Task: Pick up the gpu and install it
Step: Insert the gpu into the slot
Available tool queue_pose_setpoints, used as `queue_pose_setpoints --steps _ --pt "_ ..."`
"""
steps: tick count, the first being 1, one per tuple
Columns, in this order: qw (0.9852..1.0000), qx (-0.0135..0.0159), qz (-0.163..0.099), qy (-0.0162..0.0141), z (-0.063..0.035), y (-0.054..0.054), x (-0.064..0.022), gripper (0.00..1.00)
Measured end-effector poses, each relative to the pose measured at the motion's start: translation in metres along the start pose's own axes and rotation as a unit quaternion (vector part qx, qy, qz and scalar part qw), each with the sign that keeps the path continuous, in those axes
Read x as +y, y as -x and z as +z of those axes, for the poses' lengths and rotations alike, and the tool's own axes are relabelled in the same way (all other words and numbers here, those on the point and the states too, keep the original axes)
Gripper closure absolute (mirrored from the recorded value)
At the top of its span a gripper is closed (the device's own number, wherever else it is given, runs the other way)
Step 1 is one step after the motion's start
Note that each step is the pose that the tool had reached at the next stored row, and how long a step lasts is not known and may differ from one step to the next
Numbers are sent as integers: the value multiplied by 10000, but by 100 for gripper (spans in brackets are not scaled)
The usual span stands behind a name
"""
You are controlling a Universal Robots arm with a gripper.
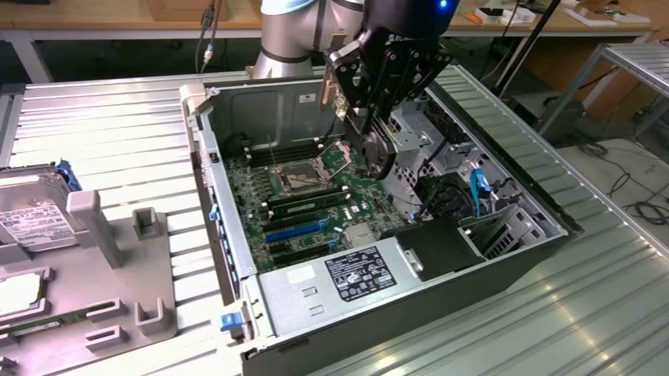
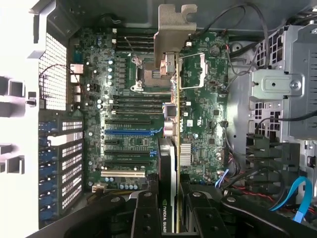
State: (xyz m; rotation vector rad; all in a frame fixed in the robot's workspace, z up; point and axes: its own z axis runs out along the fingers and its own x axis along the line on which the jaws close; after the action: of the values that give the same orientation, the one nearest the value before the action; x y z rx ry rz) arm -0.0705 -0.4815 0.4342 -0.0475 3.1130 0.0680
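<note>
The gpu (image 2: 172,124), a thin card seen edge-on with a silver end bracket (image 2: 171,29) and a black face, hangs over the motherboard (image 2: 203,129) inside the open computer case (image 1: 502,258). My gripper (image 2: 173,218) is shut on it, one black finger on each side of the card. In the exterior view the gripper (image 1: 368,117) holds the gpu (image 1: 378,157) tilted above the CPU socket (image 1: 298,176), clear of the board. A blue expansion slot (image 2: 131,132) and several black slots lie beside the card's edge.
A drive cage (image 2: 282,84) and blue cables (image 2: 297,193) fill one side of the case. The power supply (image 1: 345,274) sits at the case's near end. A grey parts tray (image 1: 115,258) with a hard drive (image 1: 31,219) lies at the exterior view's left.
</note>
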Motion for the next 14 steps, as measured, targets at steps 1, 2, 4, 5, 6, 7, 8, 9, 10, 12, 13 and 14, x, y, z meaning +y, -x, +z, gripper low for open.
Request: queue_pose_setpoints --steps 1,2,4,5,6,7,8,9,10,12,13,14 --pt "10000 1 -25 1 0 0 0 73" --pt "10000 2 -55 2 0 0 0 73" --pt "9999 5 -108 3 0 0 0 73" --pt "9999 6 -137 4 0 0 0 73" --pt "9999 7 -163 4 0 0 0 73" --pt "9998 8 -188 5 0 0 0 73" --pt "9997 10 -223 7 0 0 0 73" --pt "9997 11 -253 7 0 0 0 73" --pt "9996 13 -287 8 0 0 0 73" --pt "9992 17 -396 11 0 0 0 73" --pt "9991 18 -419 12 0 0 0 73" --pt "9990 19 -450 13 0 0 0 73"
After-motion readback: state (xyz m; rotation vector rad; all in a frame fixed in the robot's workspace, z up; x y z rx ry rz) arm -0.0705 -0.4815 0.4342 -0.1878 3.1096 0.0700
